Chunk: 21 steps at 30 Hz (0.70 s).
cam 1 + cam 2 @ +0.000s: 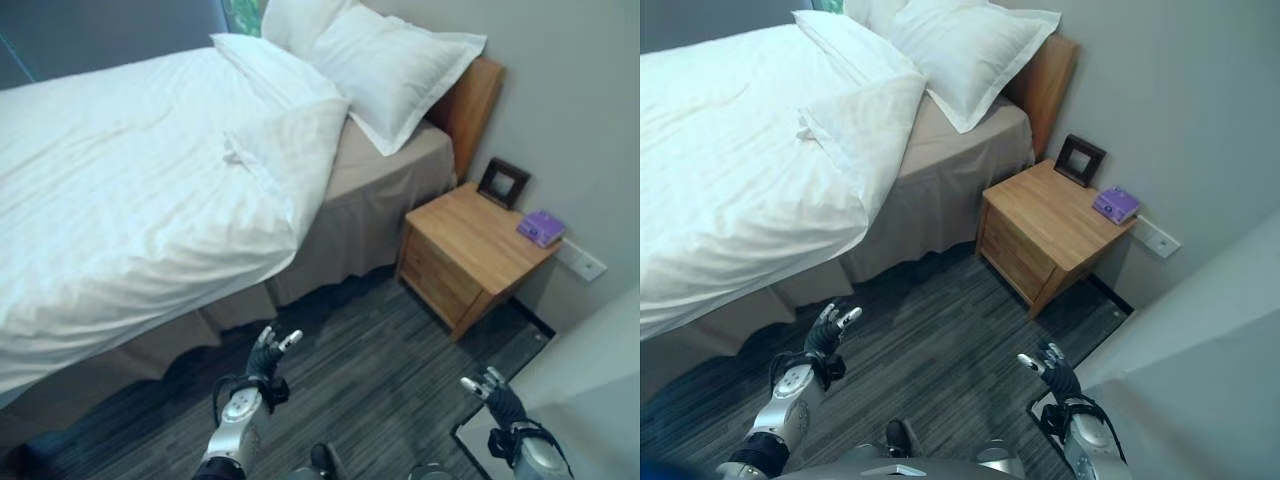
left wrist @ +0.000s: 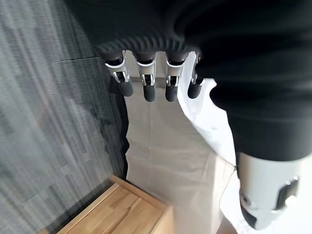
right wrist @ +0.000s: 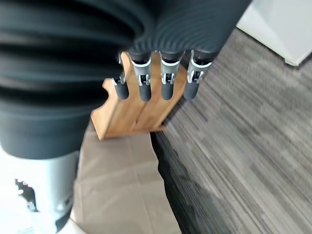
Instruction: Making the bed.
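Standing beside the bed with the tan skirt (image 1: 370, 200), not yet touching it. Big white duvet (image 1: 120, 190) spread over most of the mattress, but with its top corner (image 1: 290, 140) folded back near the pillows, so a strip of tan sheet is bare there. Two puffy white pillows (image 1: 385, 60) leaning up against the wooden headboard (image 1: 470, 105). Left hand (image 1: 268, 358) down low over the dark grey striped carpet (image 1: 370, 360), fingers straight and relaxed, holding nothing. Right hand (image 1: 497, 398) also low, further from the bed, fingers loose and holding nothing too. Small wooden bedside table (image 1: 470, 245) next to the bed, with a dark picture frame (image 1: 503, 182) and a little purple box (image 1: 541, 227) on top. Probably the very start of the job: nothing grabbed yet. Next, likely a step closer, then a reach up to the folded corner, a pinch of the cloth, and a pull toward the pillows to lay it flat.
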### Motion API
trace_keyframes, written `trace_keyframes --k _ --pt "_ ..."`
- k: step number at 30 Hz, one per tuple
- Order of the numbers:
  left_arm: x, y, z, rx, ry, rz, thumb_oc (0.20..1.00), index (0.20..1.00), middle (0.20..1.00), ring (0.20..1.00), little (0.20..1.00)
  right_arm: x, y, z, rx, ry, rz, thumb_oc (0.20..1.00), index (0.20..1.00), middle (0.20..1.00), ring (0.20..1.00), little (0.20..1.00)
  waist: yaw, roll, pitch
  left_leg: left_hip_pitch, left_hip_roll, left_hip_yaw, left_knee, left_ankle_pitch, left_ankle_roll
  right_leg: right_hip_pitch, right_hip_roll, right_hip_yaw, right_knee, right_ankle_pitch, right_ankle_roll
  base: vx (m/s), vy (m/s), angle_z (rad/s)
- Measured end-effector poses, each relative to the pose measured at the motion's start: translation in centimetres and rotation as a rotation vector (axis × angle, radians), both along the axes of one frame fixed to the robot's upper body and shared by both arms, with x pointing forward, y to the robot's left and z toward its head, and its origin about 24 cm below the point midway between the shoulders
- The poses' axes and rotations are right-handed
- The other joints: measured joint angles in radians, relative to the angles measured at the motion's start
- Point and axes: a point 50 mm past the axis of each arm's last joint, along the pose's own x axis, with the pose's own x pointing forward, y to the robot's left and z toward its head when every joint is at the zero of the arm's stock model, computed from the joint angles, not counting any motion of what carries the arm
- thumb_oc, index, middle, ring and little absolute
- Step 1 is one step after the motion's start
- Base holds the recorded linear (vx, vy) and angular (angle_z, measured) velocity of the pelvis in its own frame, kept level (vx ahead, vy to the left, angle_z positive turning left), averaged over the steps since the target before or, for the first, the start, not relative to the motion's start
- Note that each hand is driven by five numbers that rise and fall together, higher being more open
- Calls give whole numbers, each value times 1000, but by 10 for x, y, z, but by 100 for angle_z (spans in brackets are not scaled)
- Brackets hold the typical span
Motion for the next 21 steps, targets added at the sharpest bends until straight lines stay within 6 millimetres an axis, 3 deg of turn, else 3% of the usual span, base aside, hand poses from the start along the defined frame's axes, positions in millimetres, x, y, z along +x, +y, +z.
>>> trace_keyframes --k 2,4,5,6,7,8,9,12,15,17,18,21 --pt "-1 -2 0 9 -1 -17 1000 1000 1000 1000 1000 5 4 4 17 -27 19 1000 1000 1000 1000 1000 3 19 1 41 -24 3 -47 -2 -3 -95 4 33 205 -12 34 18 241 -2" --pt "-2 4 0 35 4 -23 1000 1000 1000 1000 1000 19 10 11 32 -72 27 1000 1000 1000 1000 1000 1 24 18 54 -43 22 -72 -8 32 -234 16 54 438 69 79 94 289 -22" --pt "-3 3 2 37 -1 -29 1000 1000 1000 1000 1000 27 12 16 36 -100 31 1000 1000 1000 1000 1000 -9 39 58 95 -48 25 -105 3 53 -304 16 27 582 125 75 197 189 -8" --pt "-5 1 1 34 2 -39 1000 1000 1000 1000 1000 21 12 12 36 -76 28 1000 1000 1000 1000 1000 -14 41 62 130 -63 22 -130 2 53 -328 -5 -13 614 97 66 224 151 -2" --pt "-5 0 1 29 0 -43 1000 1000 1000 1000 1000 16 10 9 33 -61 24 1000 1000 1000 1000 1000 -14 43 63 148 -69 22 -139 -7 52 -332 -25 -56 540 79 42 227 105 -5" --pt "-3 0 3 28 -9 -40 1000 1000 1000 1000 1000 16 8 9 27 -57 25 1000 1000 1000 1000 1000 -12 53 66 147 -69 23 -139 -13 54 -338 -35 -108 389 76 36 221 67 -2" --pt "0 2 5 30 -18 -33 1000 1000 1000 1000 1000 16 8 9 27 -52 25 1000 1000 1000 1000 1000 -22 52 68 136 -69 16 -139 -14 52 -326 -16 -106 173 89 46 156 43 12" --pt "-1 2 4 32 -12 -35 1000 1000 1000 1000 1000 14 8 6 28 -35 24 1000 1000 1000 1000 1000 -40 20 63 150 -76 -27 -135 -15 36 -282 32 -33 -82 143 31 166 -8 36" --pt "-2 1 0 36 10 -40 1000 1000 1000 1000 1000 12 9 6 31 -30 27 1000 1000 1000 1000 1000 -54 -17 46 170 -77 -83 -133 -23 22 -221 73 -4 -209 220 16 54 -29 59" --pt "-6 2 -3 43 24 -44 1000 1000 1000 1000 1000 4 8 1 31 -6 21 1000 1000 1000 1000 1000 -55 -53 23 198 -92 -121 -133 -26 10 -169 70 -3 -210 299 10 96 -49 70" --pt "-11 0 -8 34 47 -36 1000 1000 1000 1000 1000 3 5 -1 22 9 16 1000 1000 1000 1000 1000 -32 -39 10 222 -74 -123 -133 -38 -10 -130 88 -6 -238 324 -36 131 -78 20" --pt "-14 -5 -11 7 56 -27 1000 1000 1000 1000 1000 16 7 6 24 -31 34 1000 1000 1000 1000 1000 -33 10 -9 221 -28 -140 -139 -57 -45 -100 127 -32 -277 314 -64 77 -52 10"
